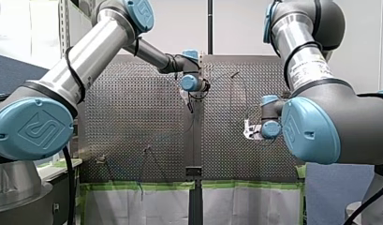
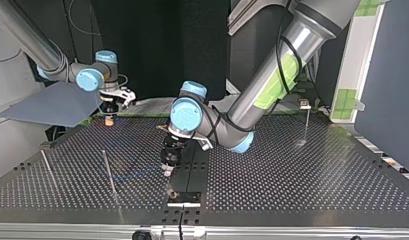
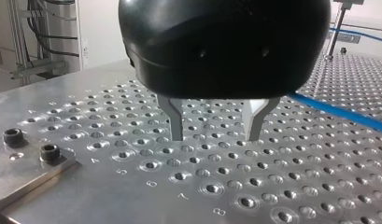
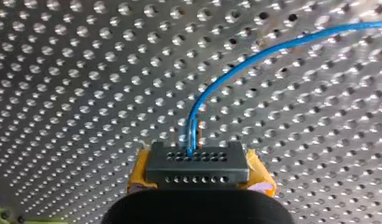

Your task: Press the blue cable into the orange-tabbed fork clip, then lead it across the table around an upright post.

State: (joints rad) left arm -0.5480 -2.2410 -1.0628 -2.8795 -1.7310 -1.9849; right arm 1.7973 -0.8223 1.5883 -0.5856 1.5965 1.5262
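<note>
**Right gripper pinches clip block at the blue cable; left gripper hangs open at mid-table**

Our right gripper [image 4: 198,172], with yellow pads showing on either side, has its fingers closed on the dark block of the clip, as the right wrist view shows. The cable rises from the block between the thin orange tabs of the fork clip [image 4: 200,127], just ahead of the gripper. It then bends away in an arc over the perforated table [image 4: 62,93]. We cannot tell whether the cable sits fully in the clip. In the top view this gripper stands at the table's left, near the far edge.

Our left gripper [image 3: 215,137], black with bare metal fingers, hangs over the table near its middle. Its fingers are spread wide and hold nothing. In the left wrist view a straight run of the cable hangs above the table beyond that gripper, apart from it. An upright post [image 3: 336,32] stands farther off. A bolted plate [image 3: 34,170] with two black screws lies beside the gripper.
</note>
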